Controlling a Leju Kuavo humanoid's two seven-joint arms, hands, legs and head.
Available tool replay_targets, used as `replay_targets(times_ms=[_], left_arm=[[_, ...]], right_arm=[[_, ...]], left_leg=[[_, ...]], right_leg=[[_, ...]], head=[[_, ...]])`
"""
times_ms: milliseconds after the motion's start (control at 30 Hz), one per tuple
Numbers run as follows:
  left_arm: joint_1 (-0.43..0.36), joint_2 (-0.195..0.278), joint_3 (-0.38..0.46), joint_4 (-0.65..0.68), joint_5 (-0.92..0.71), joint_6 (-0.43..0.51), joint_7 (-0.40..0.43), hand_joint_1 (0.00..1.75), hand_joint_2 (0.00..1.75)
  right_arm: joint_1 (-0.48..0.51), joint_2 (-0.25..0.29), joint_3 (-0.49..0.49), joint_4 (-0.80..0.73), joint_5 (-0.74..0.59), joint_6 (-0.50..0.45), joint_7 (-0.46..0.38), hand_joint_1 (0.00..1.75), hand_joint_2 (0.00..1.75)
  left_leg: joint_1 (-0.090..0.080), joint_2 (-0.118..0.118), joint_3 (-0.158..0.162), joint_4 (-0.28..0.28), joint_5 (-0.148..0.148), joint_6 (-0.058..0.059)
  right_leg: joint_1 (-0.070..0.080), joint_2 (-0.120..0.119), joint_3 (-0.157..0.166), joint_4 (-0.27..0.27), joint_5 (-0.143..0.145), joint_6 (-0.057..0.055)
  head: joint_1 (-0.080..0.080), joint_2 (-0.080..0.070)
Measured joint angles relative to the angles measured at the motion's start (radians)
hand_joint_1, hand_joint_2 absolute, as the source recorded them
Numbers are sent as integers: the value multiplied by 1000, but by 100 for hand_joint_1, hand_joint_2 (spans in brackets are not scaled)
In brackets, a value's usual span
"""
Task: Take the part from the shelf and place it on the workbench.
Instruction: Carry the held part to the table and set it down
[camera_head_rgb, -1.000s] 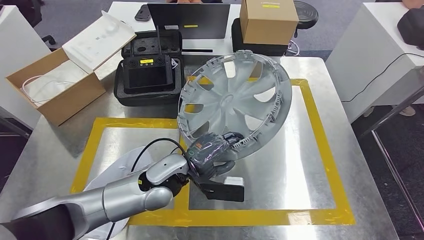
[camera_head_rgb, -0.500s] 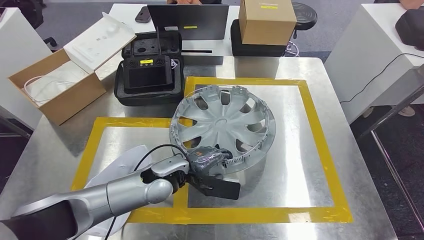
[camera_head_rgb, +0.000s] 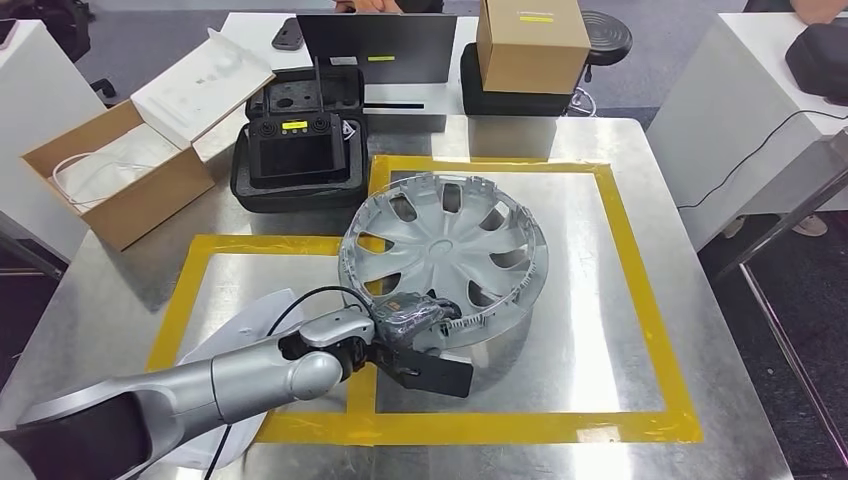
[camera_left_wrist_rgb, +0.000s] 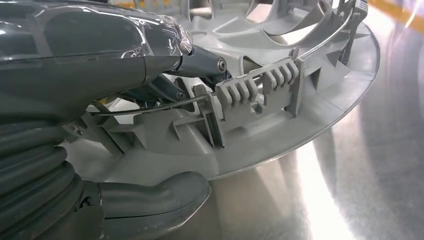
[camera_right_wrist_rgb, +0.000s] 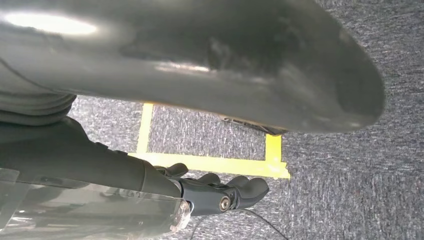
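The part is a silver hubcap (camera_head_rgb: 445, 250) lying almost flat, face down, on the steel workbench (camera_head_rgb: 620, 330), inside the yellow tape outline (camera_head_rgb: 640, 270). My left hand (camera_head_rgb: 410, 318) grips its near rim. In the left wrist view the dark fingers (camera_left_wrist_rgb: 200, 65) reach over the ribbed rim (camera_left_wrist_rgb: 280, 125) and the thumb (camera_left_wrist_rgb: 160, 197) sits under it, with the near edge held slightly off the steel. My right hand (camera_right_wrist_rgb: 220, 192) hangs over grey carpet, its fingers loosely extended and holding nothing.
A black foam case with a controller (camera_head_rgb: 300, 150) sits behind the hubcap, and an open cardboard box (camera_head_rgb: 110, 180) stands at the back left. A brown box (camera_head_rgb: 530, 40) and a dark panel (camera_head_rgb: 375, 45) stand at the back. A white rounded object (camera_head_rgb: 230, 340) lies under my left forearm.
The hubcap has come down from a steep upright tilt to nearly flat on the workbench. My left hand lowered with it, still holding the near rim.
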Motion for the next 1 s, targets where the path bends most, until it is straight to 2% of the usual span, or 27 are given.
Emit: replay_targets(times_ms=[167, 267, 400, 733, 1000], left_arm=[[10, 5, -2, 6, -95, 124, -67, 175, 175], [16, 7, 1, 6, -103, 142, -93, 175, 175], [32, 9, 3, 6, -91, 142, -110, 0, 175], [42, 13, 26, 11, -92, 164, -122, 0, 175], [56, 12, 55, 10, -183, 303, -115, 0, 175]], right_arm=[[0, 1, 9, -3, 9, 1, 5, 0, 0], [-2, 1, 17, -3, 14, 6, 7, 0, 0], [-5, 1, 29, -3, 18, 10, 10, 0, 0], [-12, 6, 35, -5, 22, 12, 10, 0, 0], [-10, 8, 35, -5, 17, 12, 10, 0, 0]], left_leg=[[0, 0, 1, 0, 0, 0], [0, 0, 1, 0, 0, 0], [0, 0, 1, 0, 0, 0], [0, 0, 3, 0, 0, 0], [0, 0, 3, 0, 1, 1]], right_leg=[[0, 0, 1, 0, 0, 0], [0, 0, 1, 1, 0, 0], [0, 0, 1, 1, 0, 0], [0, 0, 2, 1, 0, 0], [0, 0, 3, 1, 0, 0]], head=[[0, 0], [0, 0], [0, 0], [0, 0], [0, 0]])
